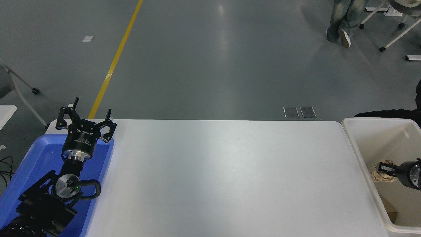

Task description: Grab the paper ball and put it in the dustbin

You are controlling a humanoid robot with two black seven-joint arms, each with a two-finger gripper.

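Reaching in from the right, right gripper clamps paper ball — inside dustbin.

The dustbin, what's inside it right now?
Inside the dustbin the right hand holds the paper ball. A brown scrap lies deeper. The picture's edge hides the rest.

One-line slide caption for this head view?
Right gripper holds the paper ball over the dustbin; left gripper parked open above the blue tray.
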